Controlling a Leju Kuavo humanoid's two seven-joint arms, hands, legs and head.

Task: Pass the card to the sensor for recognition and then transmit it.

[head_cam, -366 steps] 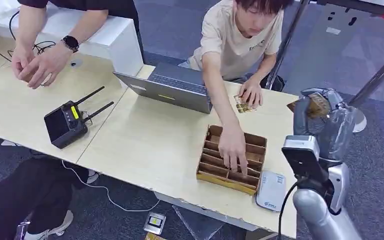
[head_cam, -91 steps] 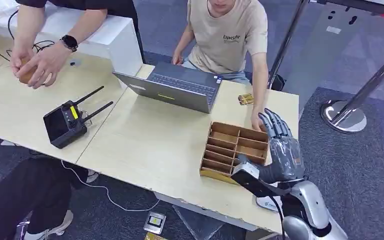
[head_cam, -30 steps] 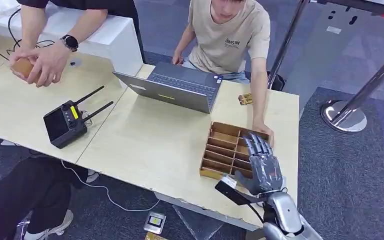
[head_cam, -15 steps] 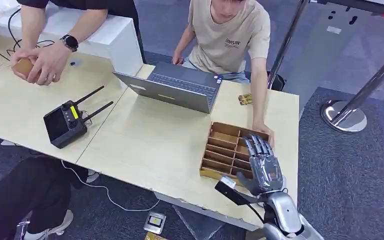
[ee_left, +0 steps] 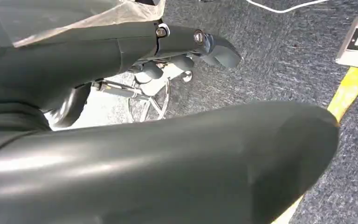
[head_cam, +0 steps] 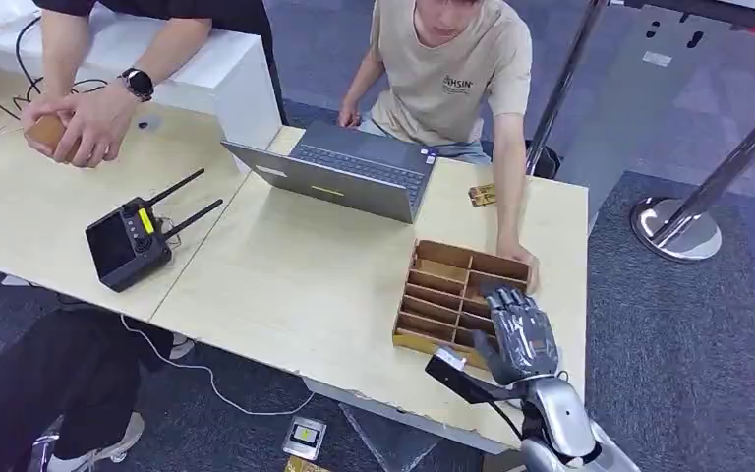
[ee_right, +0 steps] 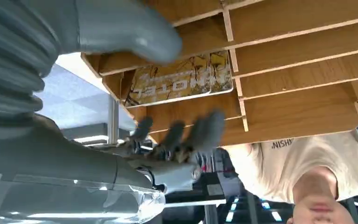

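Wooden tray (ee_right: 307,56): card (ee_right: 179,79) in a slot, near hand's (ee_right: 121,93) fingers.

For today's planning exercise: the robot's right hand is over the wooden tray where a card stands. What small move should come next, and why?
Probably curl the right hand down to pinch the card. The card stands on edge in a slot of the wooden tray, and the fingers hover apart above it, holding nothing.
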